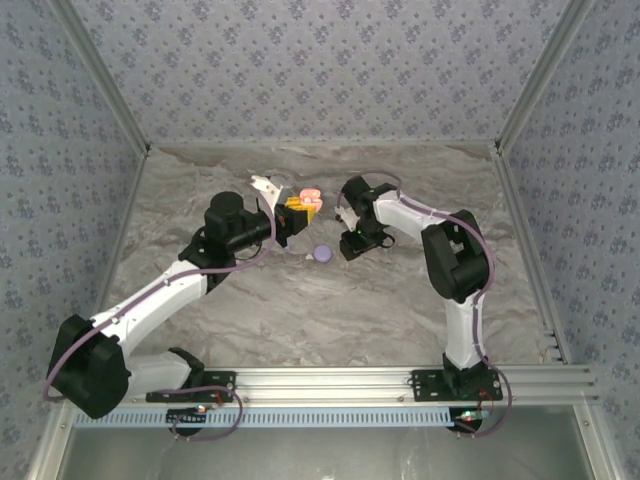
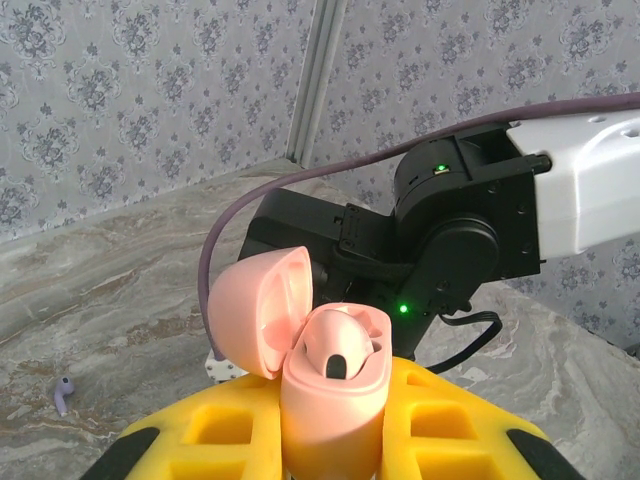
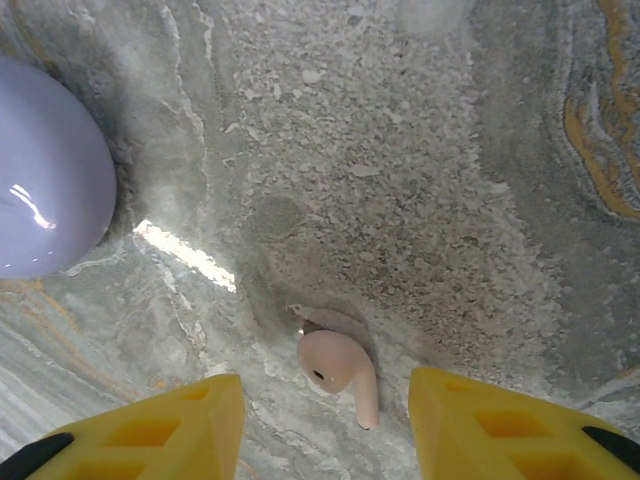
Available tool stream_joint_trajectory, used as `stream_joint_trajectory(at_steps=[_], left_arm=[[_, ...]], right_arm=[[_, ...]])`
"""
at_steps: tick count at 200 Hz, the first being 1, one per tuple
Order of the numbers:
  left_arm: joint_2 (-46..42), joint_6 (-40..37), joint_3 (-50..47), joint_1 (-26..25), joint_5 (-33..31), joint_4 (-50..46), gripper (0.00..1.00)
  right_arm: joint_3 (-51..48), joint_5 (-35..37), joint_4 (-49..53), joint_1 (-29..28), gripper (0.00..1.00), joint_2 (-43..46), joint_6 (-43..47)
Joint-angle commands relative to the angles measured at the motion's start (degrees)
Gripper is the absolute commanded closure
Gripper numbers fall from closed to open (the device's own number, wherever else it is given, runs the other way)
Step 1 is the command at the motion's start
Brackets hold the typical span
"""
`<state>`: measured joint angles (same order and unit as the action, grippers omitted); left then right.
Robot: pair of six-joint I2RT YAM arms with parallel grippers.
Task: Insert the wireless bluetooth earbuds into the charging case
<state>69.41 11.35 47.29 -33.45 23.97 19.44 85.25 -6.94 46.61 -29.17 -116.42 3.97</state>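
My left gripper (image 2: pixel 335 415) is shut on the pale pink charging case (image 2: pixel 335 385), held upright above the table with its lid (image 2: pixel 258 310) swung open to the left. One pink earbud (image 2: pixel 338 350) sits in the case's left socket. A second pink earbud (image 3: pixel 338 372) lies on the marble table, between the yellow fingers of my right gripper (image 3: pixel 325 388), which stands open just above it without touching. In the top view the case (image 1: pixel 312 198) and the left gripper (image 1: pixel 298 212) are near the table's middle, and the right gripper (image 1: pixel 352 244) points down just to their right.
A lilac rounded case (image 3: pixel 45 210) rests on the table left of the right gripper, seen from above as a small disc (image 1: pixel 322 254). A tiny lilac earbud (image 2: pixel 63 395) lies on the table to the left. The right arm's black wrist (image 2: pixel 440 240) stands close behind the held case.
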Motion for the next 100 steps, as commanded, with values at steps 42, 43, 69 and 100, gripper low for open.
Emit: stream_joint_trajectory(at_steps=[42,43,69,100], left_arm=[[-1.6,-1.0,0.1,-0.1,-0.1,0.5,0.93],[-1.6,-1.0,0.2,-0.1,-0.1,0.5,0.93],[-1.7,-1.1,0.1,-0.1,-0.1,0.4,0.93],[-1.8,-1.1,0.1,-0.2,-0.1,0.3,0.93]], right_arm=[[3.9,2.8,2.4,-1.2,0.55,-2.7,0.3],[3.9,2.8,2.5,-1.2,0.54,-2.8,0.3],[5.0,3.4,3.1,-1.6,0.55,-4.0,0.3],[5.6,4.5,3.6,-1.9,0.56,-4.7,0.2]])
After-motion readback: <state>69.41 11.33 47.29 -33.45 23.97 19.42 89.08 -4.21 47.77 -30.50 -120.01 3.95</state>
